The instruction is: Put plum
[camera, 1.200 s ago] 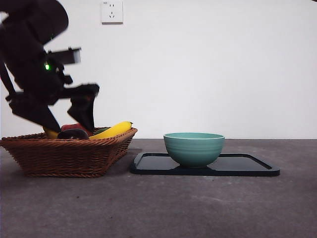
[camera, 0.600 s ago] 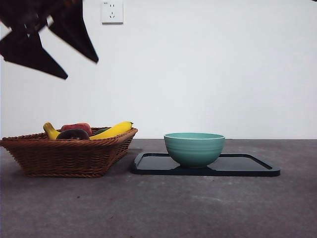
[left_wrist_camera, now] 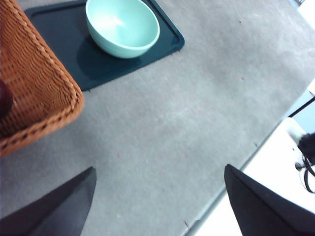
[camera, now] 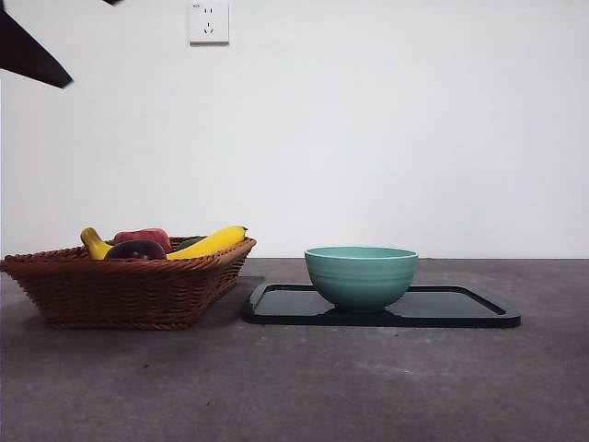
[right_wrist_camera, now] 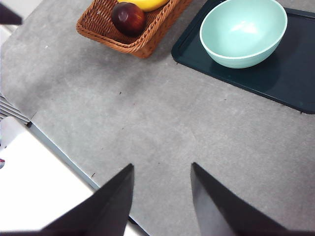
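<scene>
The plum lies dark and glossy in the brown wicker basket at the table's left, and the right wrist view shows this plum near a corner of the basket. My left gripper hangs high above the table, open wide and empty. Only its black tip shows at the front view's top left corner. My right gripper is also held high near the table's edge, open with nothing between its fingers.
A yellow banana and a red fruit share the basket. A teal bowl stands on a dark tray to the right of the basket. An outlet is on the back wall.
The left arm has risen from just over the basket up and out toward the top left corner, carrying nothing. The plum stays in the basket.
</scene>
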Tool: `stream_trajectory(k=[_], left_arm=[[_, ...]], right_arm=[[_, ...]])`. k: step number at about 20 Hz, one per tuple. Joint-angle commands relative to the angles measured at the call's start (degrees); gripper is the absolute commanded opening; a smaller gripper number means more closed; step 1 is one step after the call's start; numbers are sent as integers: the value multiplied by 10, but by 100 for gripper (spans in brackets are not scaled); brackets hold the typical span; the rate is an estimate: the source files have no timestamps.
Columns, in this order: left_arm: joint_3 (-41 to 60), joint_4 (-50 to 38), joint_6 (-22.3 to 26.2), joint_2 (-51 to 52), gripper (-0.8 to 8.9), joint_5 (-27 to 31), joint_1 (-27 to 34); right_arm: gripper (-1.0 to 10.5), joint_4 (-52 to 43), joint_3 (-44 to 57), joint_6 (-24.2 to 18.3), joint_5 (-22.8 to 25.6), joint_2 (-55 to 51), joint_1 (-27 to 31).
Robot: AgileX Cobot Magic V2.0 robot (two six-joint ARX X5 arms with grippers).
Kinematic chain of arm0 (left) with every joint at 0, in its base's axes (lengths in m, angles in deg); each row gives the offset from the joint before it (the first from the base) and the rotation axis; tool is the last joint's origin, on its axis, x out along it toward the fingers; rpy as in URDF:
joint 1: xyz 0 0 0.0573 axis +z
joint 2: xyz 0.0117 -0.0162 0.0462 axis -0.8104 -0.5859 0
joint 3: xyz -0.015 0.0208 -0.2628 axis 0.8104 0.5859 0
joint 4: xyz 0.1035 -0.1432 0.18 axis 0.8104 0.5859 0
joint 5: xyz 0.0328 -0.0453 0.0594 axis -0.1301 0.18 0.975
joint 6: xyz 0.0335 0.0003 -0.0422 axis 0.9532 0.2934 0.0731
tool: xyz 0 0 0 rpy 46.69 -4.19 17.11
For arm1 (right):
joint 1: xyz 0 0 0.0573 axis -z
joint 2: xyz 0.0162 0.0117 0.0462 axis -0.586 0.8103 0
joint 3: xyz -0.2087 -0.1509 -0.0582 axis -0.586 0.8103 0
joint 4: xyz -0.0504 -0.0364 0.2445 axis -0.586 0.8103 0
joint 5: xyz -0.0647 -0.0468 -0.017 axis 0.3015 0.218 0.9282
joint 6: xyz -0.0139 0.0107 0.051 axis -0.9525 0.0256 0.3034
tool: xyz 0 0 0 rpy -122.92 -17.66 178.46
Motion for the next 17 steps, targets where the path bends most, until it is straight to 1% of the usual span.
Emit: stream_trajectory(k=[1, 9, 11, 12, 14, 15, 17], left_arm=[[-13, 4, 15, 9, 409, -3, -3], [-13, 5, 15, 15, 409, -3, -3], [-13, 5, 15, 15, 409, -3, -3], [-13, 5, 15, 15, 409, -3, -3], [-13, 5, 15, 15, 409, -3, -3], [-13, 5, 15, 15, 409, -3, -3], [-13, 4, 15, 15, 409, -3, -3]], right_arm=[[185, -6, -3, 0, 2, 3, -3], [185, -6, -3, 10, 2, 3, -3], [185, -11, -2, 29, 8, 4, -3], [198, -23, -3, 52, 24, 5, -3], [300, -50, -4, 89, 43, 18, -2], [326, -67, -7, 100, 50, 31, -2], [326, -100, -19, 107, 69, 71, -2]])
